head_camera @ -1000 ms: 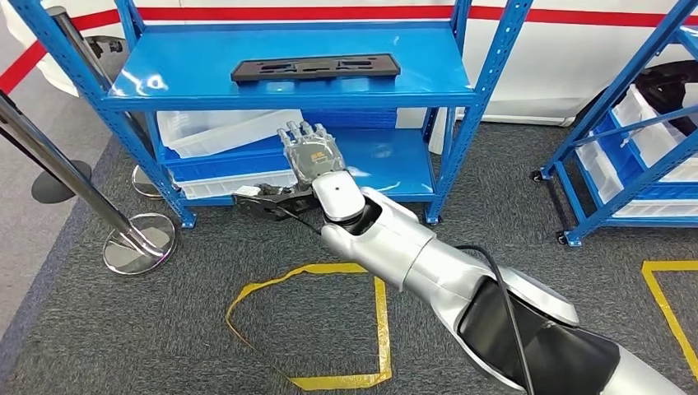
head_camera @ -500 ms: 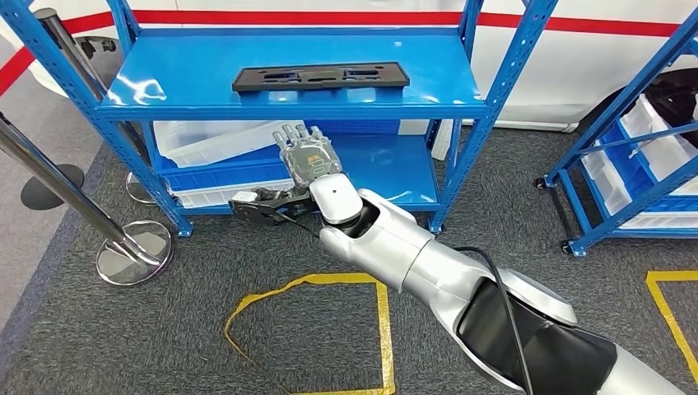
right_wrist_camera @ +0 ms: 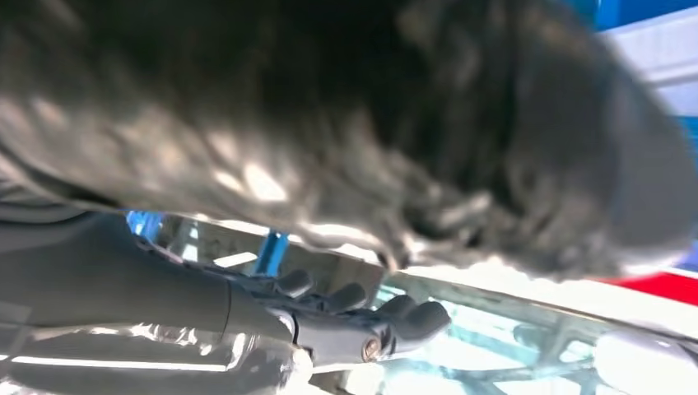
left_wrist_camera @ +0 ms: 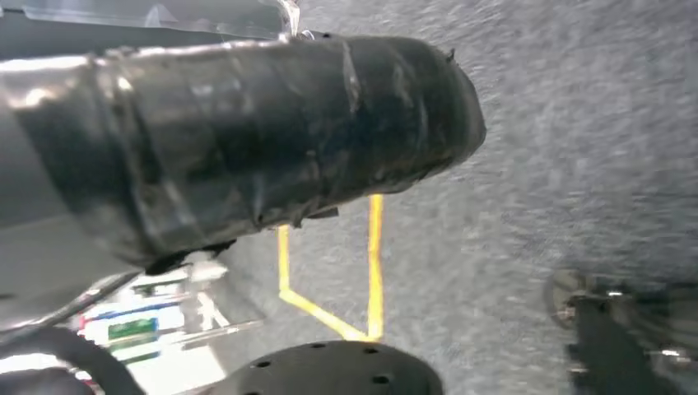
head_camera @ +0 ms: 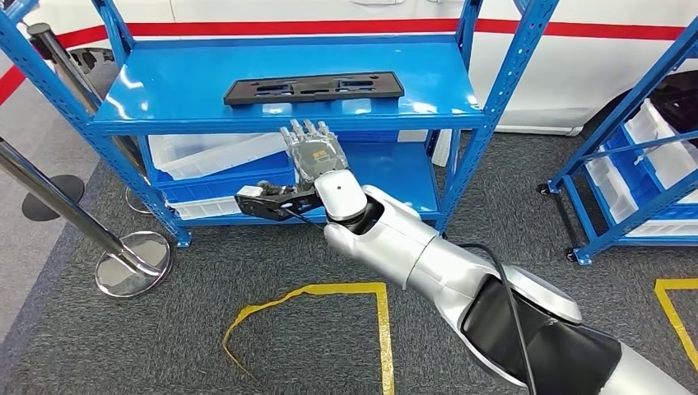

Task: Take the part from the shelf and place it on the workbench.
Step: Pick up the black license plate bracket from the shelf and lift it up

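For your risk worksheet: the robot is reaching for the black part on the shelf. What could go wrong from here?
1. The right hand is open in front of the top shelf's front edge; moving forward too low, it may hit that edge.
2. The black part is long and flat, so one hand may tip or drop it.

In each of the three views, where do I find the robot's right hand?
Head view: right hand at centre, raised open before the shelf's top edge, below the black part.
Right wrist view: right hand low at centre.
Left wrist view: not in it.
Shared landmark: the blue shelf.
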Controlling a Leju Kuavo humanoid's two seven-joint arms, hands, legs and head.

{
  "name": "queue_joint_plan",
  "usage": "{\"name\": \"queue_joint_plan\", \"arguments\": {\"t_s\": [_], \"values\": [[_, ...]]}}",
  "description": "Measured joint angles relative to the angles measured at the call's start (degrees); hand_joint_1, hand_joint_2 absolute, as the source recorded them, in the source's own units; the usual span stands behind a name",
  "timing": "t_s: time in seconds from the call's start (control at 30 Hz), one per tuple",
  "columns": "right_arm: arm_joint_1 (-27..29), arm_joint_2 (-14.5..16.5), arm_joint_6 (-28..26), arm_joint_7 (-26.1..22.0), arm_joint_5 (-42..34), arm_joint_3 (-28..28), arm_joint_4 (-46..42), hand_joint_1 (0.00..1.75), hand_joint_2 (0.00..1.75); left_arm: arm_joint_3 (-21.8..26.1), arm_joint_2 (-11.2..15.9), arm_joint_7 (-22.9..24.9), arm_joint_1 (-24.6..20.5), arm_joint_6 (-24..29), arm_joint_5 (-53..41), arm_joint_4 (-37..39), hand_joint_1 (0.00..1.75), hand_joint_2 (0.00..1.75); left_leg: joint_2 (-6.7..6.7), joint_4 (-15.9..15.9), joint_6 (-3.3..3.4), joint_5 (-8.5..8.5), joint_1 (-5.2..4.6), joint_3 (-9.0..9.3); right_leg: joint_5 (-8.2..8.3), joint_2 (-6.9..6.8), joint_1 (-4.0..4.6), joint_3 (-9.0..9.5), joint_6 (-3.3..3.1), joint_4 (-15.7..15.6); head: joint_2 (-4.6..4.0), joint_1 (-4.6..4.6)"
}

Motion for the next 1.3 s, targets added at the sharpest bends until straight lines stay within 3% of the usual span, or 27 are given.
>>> {"name": "queue_joint_plan", "arguments": {"t_s": [0.03,0.13,0.17,0.2,0.3,0.37,0.5,0.53,0.6,0.67,0.7,0.73,0.77,0.83,0.9,1.0,1.03,1.13,1.17,1.2,1.23,1.3], "values": [[-0.12,0.0,-0.02,0.02,0.08,0.0,-0.12,0.0,0.0,0.0,0.02,-0.01,-0.01,0.0,0.0,0.01,0.0,0.0,0.03,2.29,-0.25,-1.09,0.05,-1.12,-0.05,0.0,-0.17,0.36,-0.28,-0.26,0.0,-0.05],[-0.17,-0.02,-0.01,0.01,0.4,0.05,-0.36,0.0,0.0,0.0,0.08,-0.13,0.03,0.0,0.02,0.01,0.0,0.0,0.05,12.52,-0.7,-4.21,0.11,-7.01,-0.62,-0.04,-0.03,1.03,-0.88,-0.32,0.0,-0.11],[-0.1,-0.04,-0.01,0.02,0.56,0.08,-0.39,0.0,0.0,0.0,0.09,-0.21,0.07,0.01,0.04,0.01,0.0,0.0,0.06,14.01,-0.73,-3.88,0.11,-8.25,-0.87,-0.03,0.02,1.3,-0.94,-0.32,0.0,-0.12],[-0.06,-0.05,-0.01,0.04,0.73,0.11,-0.42,0.0,0.0,0.0,0.09,-0.33,0.11,0.03,0.07,0.01,0.0,0.0,0.06,13.32,-0.68,-2.49,0.11,-8.39,-1.16,-0.01,0.06,1.65,-0.93,-0.3,0.0,-0.12],[-0.13,-0.09,0.0,0.2,1.07,0.13,-0.67,0.0,0.0,0.01,0.12,-0.71,0.15,0.2,0.17,0.01,0.0,0.0,0.11,3.16,-0.05,3.35,-0.06,-4.14,-2.35,0.07,0.2,2.95,-0.45,-0.11,0.0,-0.17],[-0.23,-0.14,0.03,0.26,1.1,0.13,-0.86,0.0,0.0,0.02,0.15,-0.84,0.01,0.3,0.18,0.02,0.0,0.0,0.12,-0.82,0.58,3.76,-0.34,-2.08,-2.86,0.12,0.37,3.29,0.12,0.06,0.0,-0.22],[-0.36,-0.21,0.02,0.32,1.11,0.15,-1.09,0.0,0.0,0.02,0.14,-0.87,0.04,0.33,0.18,0.04,0.0,0.0,0.0,-1.75,1.8,2.78,-0.18,-0.82,-4.05,-0.04,0.44,3.0,1.22,1.8,0.0,-0.11],[-0.44,-0.22,0.01,0.33,1.11,0.15,-1.16,0.0,0.0,0.02,0.13,-0.87,0.08,0.33,0.18,0.04,0.0,0.0,0.0,-1.86,2.09,2.63,-0.09,-0.43,-5.13,-0.1,0.31,1.86,1.57,4.08,0.0,-0.06],[-0.42,-0.28,0.0,0.35,1.11,0.15,-1.23,0.0,0.0,0.03,0.12,-0.87,0.09,0.33,0.16,0.05,0.0,0.0,0.02,-1.89,2.51,2.17,-0.08,0.08,-7.81,-0.21,0.05,-2.26,2.17,11.14,0.0,0.03],[-0.07,-0.43,-0.02,0.42,1.11,0.15,-1.22,0.0,0.0,0.03,0.13,-0.84,0.15,0.32,0.12,0.05,0.0,0.0,-0.01,-1.85,2.58,1.53,-0.07,0.71,-8.44,-0.24,-0.19,-6.0,2.45,15.79,0.0,0.03],[0.09,-0.51,-0.05,0.47,1.11,0.15,-1.22,0.0,0.0,0.02,0.13,-0.8,0.2,0.32,0.1,0.05,0.0,0.0,-0.05,-1.83,2.52,1.14,-0.05,1.2,-7.1,-0.26,-0.28,-6.56,2.47,15.27,0.0,0.03],[0.17,-0.57,-0.11,0.51,1.11,0.15,-1.22,0.0,0.0,0.02,0.12,-0.77,0.25,0.31,0.08,0.05,0.0,0.0,-0.08,-1.82,2.42,0.7,-0.02,1.82,-4.65,-0.29,-0.35,-6.06,2.38,12.66,0.0,0.04],[0.19,-0.62,-0.2,0.55,1.12,0.15,-1.22,0.0,0.0,0.02,0.1,-0.73,0.28,0.31,0.06,0.05,0.0,0.0,-0.1,-1.82,2.26,0.21,0.01,2.46,-1.73,-0.32,-0.37,-4.89,2.21,8.65,0.0,0.04],[0.12,-0.74,-0.44,0.58,1.18,0.15,-1.21,0.0,0.0,0.03,0.06,-0.7,0.19,0.31,0.03,0.05,0.0,0.0,-0.13,-1.81,1.74,-0.59,0.0,3.3,1.11,-0.34,-0.02,-2.8,1.63,2.34,0.0,-0.05],[0.09,-0.82,-0.66,0.58,1.33,0.15,-1.19,0.0,0.0,0.03,0.01,-0.7,0.05,0.32,0.01,0.05,0.0,0.0,-0.14,-1.75,1.01,-0.94,-0.07,3.63,1.04,-0.37,0.3,-2.11,0.78,0.53,0.0,-0.15],[-0.06,-0.86,-0.82,0.72,1.75,0.15,-1.19,0.0,0.0,0.02,-0.06,-0.68,0.04,0.34,-0.02,0.07,0.0,0.0,-0.03,0.15,0.12,-1.44,-0.03,3.35,1.09,-0.31,0.0,-0.71,-0.36,-0.32,0.0,-0.2],[-0.15,-0.86,-0.85,0.76,1.85,0.15,-1.19,0.0,0.0,0.03,-0.08,-0.68,0.0,0.35,-0.03,0.07,0.0,0.0,0.02,2.47,-0.06,-2.13,0.02,2.16,0.91,-0.28,-0.09,-0.16,-0.63,-0.54,0.0,-0.26],[-0.09,-0.86,-0.97,0.76,1.95,0.15,-1.16,0.0,0.0,0.04,-0.1,-0.69,-0.06,0.35,-0.07,0.07,0.0,0.0,0.05,12.71,-0.46,-5.7,0.07,-4.56,0.05,-0.25,-0.01,0.8,-1.2,-0.64,0.0,-0.39],[0.04,-0.87,-1.0,0.76,1.95,0.15,-1.15,0.0,0.0,0.03,-0.1,-0.69,0.0,0.35,-0.07,0.07,0.0,0.0,0.05,14.35,-0.51,-5.98,0.07,-6.28,-0.31,-0.2,0.06,1.14,-1.23,-0.62,0.0,-0.39],[0.14,-0.87,-1.03,0.76,1.95,0.15,-1.13,0.0,0.0,0.03,-0.1,-0.69,0.1,0.35,-0.07,0.07,0.0,0.0,0.05,13.96,-0.49,-5.05,0.07,-6.99,-0.69,-0.12,0.1,1.55,-1.21,-0.57,0.0,-0.39],[0.2,-0.87,-1.04,0.76,1.95,0.15,-1.12,0.0,0.0,0.02,-0.1,-0.68,0.18,0.35,-0.07,0.08,0.0,0.0,0.05,11.68,-0.38,-2.95,0.06,-6.72,-1.1,-0.05,0.12,2.09,-1.15,-0.54,0.0,-0.4],[0.21,-0.87,-1.07,0.78,1.94,0.15,-1.09,0.0,0.0,0.03,-0.08,-0.66,0.29,0.35,-0.05,0.09,0.0,0.0,0.13,4.08,0.04,2.47,-0.09,-4.55,-2.0,0.02,0.19,3.2,-0.84,-0.45,0.0,-0.39]]}}
